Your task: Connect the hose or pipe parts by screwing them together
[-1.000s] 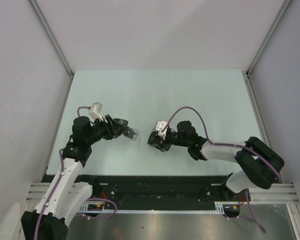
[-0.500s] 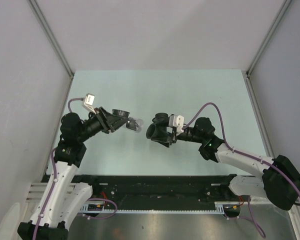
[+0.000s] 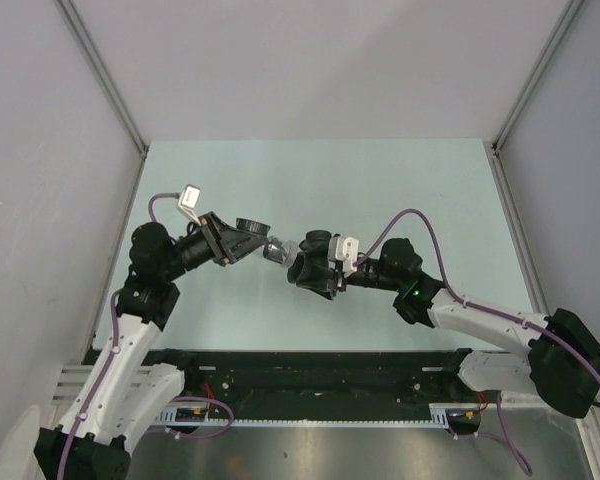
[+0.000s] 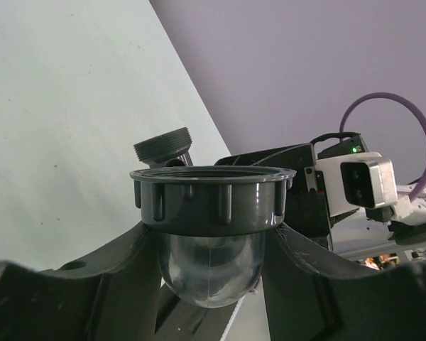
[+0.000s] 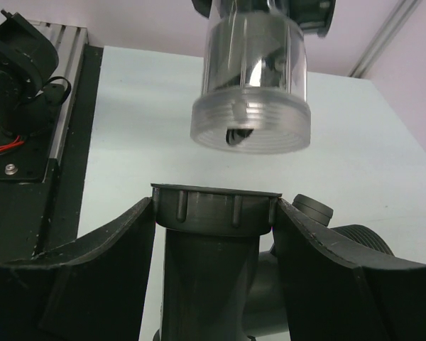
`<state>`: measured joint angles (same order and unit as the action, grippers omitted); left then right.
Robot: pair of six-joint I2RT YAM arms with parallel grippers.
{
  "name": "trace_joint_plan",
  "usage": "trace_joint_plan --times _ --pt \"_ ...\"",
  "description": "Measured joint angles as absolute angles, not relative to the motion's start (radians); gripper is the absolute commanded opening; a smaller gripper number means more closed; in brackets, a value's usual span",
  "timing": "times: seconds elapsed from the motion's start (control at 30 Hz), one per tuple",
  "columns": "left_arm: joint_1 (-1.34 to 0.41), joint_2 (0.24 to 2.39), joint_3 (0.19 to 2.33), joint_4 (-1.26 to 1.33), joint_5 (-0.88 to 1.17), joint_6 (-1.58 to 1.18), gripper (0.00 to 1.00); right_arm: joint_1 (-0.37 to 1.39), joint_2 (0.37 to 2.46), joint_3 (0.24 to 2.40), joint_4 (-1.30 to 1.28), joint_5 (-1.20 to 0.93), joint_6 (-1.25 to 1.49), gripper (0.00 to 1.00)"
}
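Jaws of my left gripper [image 4: 211,238] clamp the clear connector [image 5: 250,78]; those of my right gripper [image 5: 214,213] clamp the grey tee [image 5: 213,270]. Both parts hang above the table [image 3: 380,190], thread facing collar, just apart.

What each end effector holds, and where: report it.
Left end effector: clear plastic threaded cylinder, by its smooth body. Right end effector: dark grey plastic pipe fitting, by its ribbed collar.

left arm [image 3: 120,345] and right arm [image 3: 485,322] stretched inward, left claw [image 3: 261,244] and right claw [image 3: 304,267] nose to nose, each claw's 2 fingers clamped in a grip
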<state>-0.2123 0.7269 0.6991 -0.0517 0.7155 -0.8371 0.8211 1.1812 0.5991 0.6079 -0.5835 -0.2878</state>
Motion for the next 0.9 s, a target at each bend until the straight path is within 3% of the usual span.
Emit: trace_joint_plan --times 0.37,0.9 --pt "-0.228 0.753 0.651 0.041 0.721 -0.89 0.0 0.894 1.148 0.649 0.527 -0.399 -0.391 0.27" --pt "-0.257 0.764 0.627 0.07 0.706 -0.857 0.0 0.934 1.142 0.698 0.409 -0.32 -0.471 0.25"
